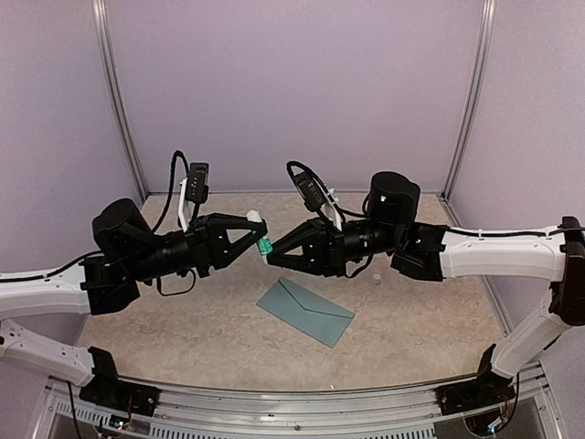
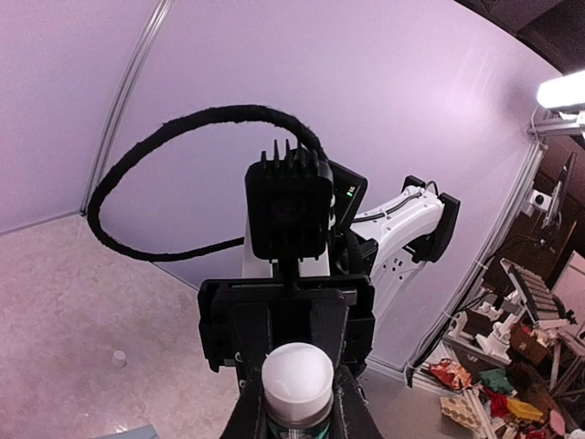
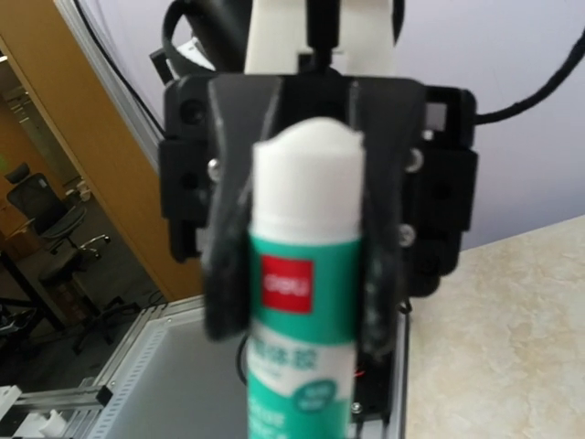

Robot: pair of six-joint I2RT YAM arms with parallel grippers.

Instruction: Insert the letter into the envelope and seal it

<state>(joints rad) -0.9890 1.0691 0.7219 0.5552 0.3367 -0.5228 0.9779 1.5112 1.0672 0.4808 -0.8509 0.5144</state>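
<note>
The envelope (image 1: 306, 311) lies flat on the table (image 1: 183, 329), seam side up, its long edges slanted. It sits below the two end effectors and on the side toward the arm bases, more under the right one than the left. Nothing touches it.

Above it, in mid-air, the two arms reach in level from either side and meet tip to tip. Between them is a glue stick (image 1: 265, 247) with a green label and a white end.

The right end effector (image 1: 271, 249) has the green part of the stick at its fingertips and is closed on it. In the right wrist view the stick rises from the bottom edge and fills the middle of the frame, with a red logo on the label. This end effector's own fingers do not show there.

The left end effector (image 1: 257, 225) faces it. Its two dark fingers (image 3: 224, 229) run along both sides of the stick's upper part and are pressed against it, pinching it near the white end. In the left wrist view that round white end points back at the camera, with a dark finger close on each side.

Beyond the right end effector's wrist, a small white cylinder (image 1: 375, 277) stands alone on the table, well apart from the envelope. Farther back are pale walls.
</note>
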